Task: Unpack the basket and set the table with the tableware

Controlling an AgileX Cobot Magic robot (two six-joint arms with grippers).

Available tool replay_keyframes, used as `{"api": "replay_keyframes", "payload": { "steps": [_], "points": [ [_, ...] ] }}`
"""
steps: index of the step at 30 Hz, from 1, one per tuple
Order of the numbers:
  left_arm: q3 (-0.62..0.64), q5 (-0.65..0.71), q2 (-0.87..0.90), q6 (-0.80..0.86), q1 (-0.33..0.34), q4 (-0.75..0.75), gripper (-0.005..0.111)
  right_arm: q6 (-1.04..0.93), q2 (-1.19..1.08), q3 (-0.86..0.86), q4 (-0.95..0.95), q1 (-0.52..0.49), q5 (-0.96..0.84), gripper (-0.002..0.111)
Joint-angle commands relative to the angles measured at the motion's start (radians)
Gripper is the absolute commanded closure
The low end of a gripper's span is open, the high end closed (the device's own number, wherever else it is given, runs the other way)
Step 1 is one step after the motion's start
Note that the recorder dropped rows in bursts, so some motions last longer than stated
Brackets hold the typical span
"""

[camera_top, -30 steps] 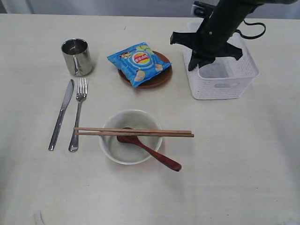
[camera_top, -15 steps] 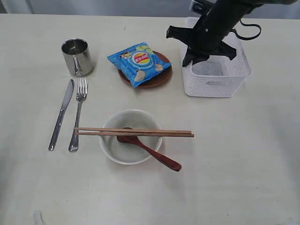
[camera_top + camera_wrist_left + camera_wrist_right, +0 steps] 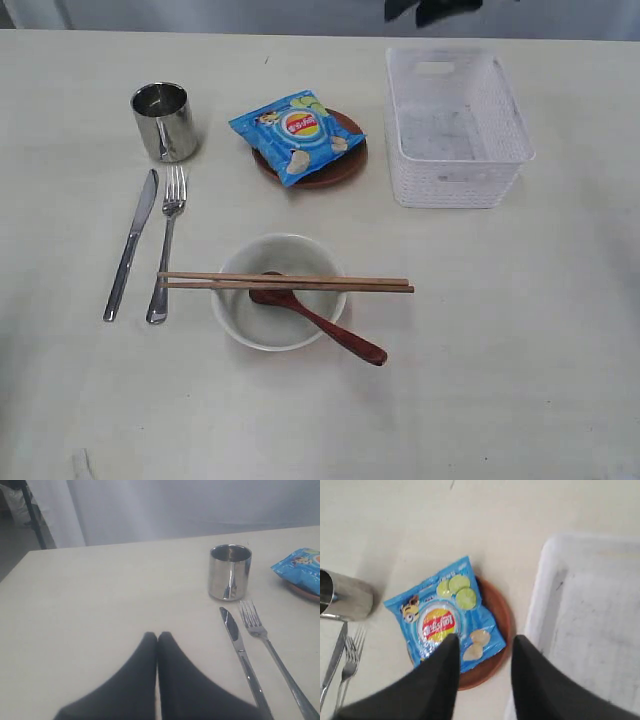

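Note:
The white lattice basket (image 3: 455, 128) stands empty at the back right of the cream table (image 3: 520, 340). A steel cup (image 3: 164, 121) sits at the back left, with a knife (image 3: 131, 244) and fork (image 3: 167, 243) in front of it. The speckled bowl (image 3: 279, 305) holds a reddish-brown spoon (image 3: 320, 324), and two chopsticks (image 3: 285, 283) lie across its rim. A brown plate (image 3: 330, 165) carries a blue chip bag (image 3: 295, 134). My right gripper (image 3: 484, 642) is open, high above the plate (image 3: 495, 630) and the basket's (image 3: 585, 625) edge. My left gripper (image 3: 157, 636) is shut and empty, high over the table.
A pale curtain hangs behind the table's far edge in the left wrist view. The dark tip of the right arm (image 3: 432, 10) shows at the top edge of the exterior view.
The right arm let go of the basket and lifted up and back, almost out of the exterior view. The basket had shifted slightly left and back before it was released.

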State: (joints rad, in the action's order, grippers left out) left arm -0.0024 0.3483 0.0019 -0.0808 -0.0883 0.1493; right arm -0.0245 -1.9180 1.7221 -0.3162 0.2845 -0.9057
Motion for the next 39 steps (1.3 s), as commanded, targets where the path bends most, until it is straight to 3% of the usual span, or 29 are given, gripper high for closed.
{"api": "replay_keyframes", "payload": {
  "steps": [1, 2, 6, 12, 15, 25, 39],
  "points": [
    [0.002, -0.001, -0.002, -0.002, -0.005, -0.004, 0.107, -0.072, 0.144, -0.092, 0.026, -0.051, 0.105, 0.108],
    [0.002, -0.001, -0.002, -0.002, -0.005, -0.004, 0.107, -0.079, 0.179, -0.146, 0.026, -0.053, 0.158, 0.108],
    [0.002, -0.001, -0.002, -0.002, -0.005, -0.004, 0.107, -0.153, 0.475, -0.617, 0.030, -0.011, 0.664, 0.108],
    [0.002, -0.001, -0.002, -0.002, -0.005, -0.004, 0.107, -0.292, 0.836, -0.921, 0.030, 0.032, 1.008, 0.108],
    [0.002, -0.001, -0.002, -0.002, -0.005, -0.002, 0.107, -0.288, 0.978, -0.963, 0.030, 0.038, 0.969, 0.108],
    [0.002, -0.001, -0.002, -0.002, -0.005, 0.000, 0.107, -0.240, 1.382, -0.981, 0.030, 0.038, 0.602, 0.108],
    [0.002, -0.001, -0.002, -0.002, -0.005, 0.000, 0.107, -0.244, 1.856, -0.978, 0.018, 0.038, 0.593, 0.108]
  ]
}}
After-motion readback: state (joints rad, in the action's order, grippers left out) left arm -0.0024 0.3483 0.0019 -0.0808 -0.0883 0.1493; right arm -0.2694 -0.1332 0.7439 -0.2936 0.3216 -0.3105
